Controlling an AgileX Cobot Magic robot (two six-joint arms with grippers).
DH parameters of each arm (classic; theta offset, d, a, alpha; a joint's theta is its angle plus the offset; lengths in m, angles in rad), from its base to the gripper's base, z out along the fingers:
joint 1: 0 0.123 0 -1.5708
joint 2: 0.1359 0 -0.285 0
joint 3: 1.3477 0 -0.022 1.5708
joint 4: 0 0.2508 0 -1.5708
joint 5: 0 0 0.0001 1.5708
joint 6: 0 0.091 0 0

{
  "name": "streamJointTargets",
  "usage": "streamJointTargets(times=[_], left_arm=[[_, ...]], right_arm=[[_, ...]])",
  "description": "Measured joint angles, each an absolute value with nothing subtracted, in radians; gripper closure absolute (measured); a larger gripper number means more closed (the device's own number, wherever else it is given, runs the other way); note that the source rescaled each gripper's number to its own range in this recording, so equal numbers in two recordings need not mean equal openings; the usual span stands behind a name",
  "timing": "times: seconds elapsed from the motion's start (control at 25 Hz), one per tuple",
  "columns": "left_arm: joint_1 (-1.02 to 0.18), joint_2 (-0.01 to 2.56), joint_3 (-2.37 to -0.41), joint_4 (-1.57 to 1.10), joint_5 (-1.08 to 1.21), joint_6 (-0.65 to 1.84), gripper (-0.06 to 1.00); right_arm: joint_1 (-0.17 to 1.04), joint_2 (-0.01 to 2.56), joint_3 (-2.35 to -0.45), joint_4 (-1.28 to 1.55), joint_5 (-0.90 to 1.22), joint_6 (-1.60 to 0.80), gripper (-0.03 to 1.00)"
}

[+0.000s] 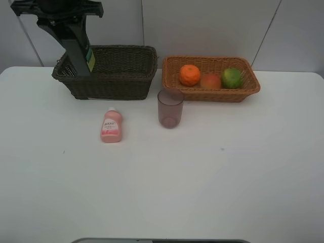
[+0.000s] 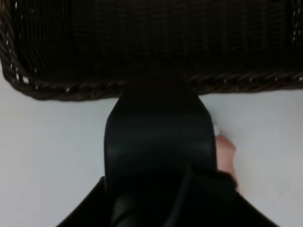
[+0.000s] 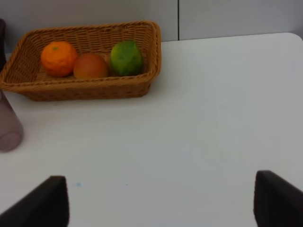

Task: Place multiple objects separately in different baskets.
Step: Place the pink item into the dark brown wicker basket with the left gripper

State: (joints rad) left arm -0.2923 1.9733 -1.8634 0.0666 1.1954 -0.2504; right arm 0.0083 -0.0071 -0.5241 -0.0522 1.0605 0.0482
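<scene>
Lying flat: white-capped pink bottle (image 1: 111, 127).

Left gripper (image 1: 81, 63), table's 11 o'clock: jaws were lost in blurred dark bulk (image 2: 158, 142). Pink bottle (image 2: 226, 156) sat mostly hidden behind it. Mauve cup (image 3: 7, 125) was cut by frame edge.

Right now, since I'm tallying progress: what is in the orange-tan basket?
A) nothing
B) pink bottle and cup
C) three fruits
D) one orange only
C: the orange, the red-yellow fruit and the green fruit sit inside the orange-tan basket.
</scene>
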Motion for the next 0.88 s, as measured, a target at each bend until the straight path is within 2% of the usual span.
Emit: streamJointTargets(times=[0.16,0.36,0.88], left_arm=[[-0.292,2.114,-2.068,0.067,1.196,-0.239,0.45],[-0.292,2.257,-2.213,0.070,1.196,-0.236,0.45],[-0.280,2.440,-2.229,0.077,1.098,-0.174,0.45]], right_arm=[[0.008,-0.007,-0.524,-0.052,1.061,0.048,0.36],[0.008,-0.007,-0.524,-0.052,1.061,0.048,0.36],[0.008,-0.007,-0.524,-0.052,1.061,0.048,0.36]])
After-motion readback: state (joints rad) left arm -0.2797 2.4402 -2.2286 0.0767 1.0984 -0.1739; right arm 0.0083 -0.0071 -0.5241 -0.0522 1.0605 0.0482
